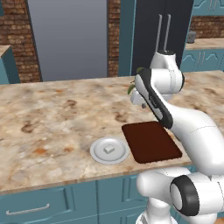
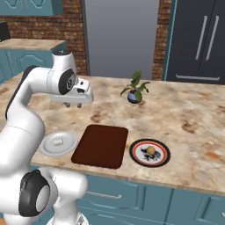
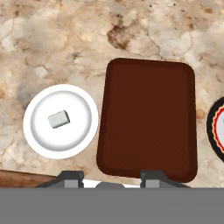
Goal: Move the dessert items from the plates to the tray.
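Observation:
A tiny whitish cube (image 3: 58, 119) lies in the middle of the plain light grey plate (image 3: 39, 135), also visible as the cube (image 1: 109, 149) on the plate (image 1: 96, 154). The dark reddish-brown tray (image 3: 148, 119) lies just right of that plate, bare on top. Right of the tray, a small golden-brown ball (image 2: 150, 150) sits on the black and red rimmed plate (image 2: 135, 154). My gripper (image 2: 72, 105) hangs high above the counter behind the grey plate and the tray. Its fingertips (image 3: 70, 177) stand apart; it is open and holds nothing.
A small potted plant (image 2: 135, 91) stands on the marble counter behind the tray. The counter's front edge (image 2: 132, 173) runs close to both plates and the tray. A dark fridge (image 2: 202, 39) rises at the back right.

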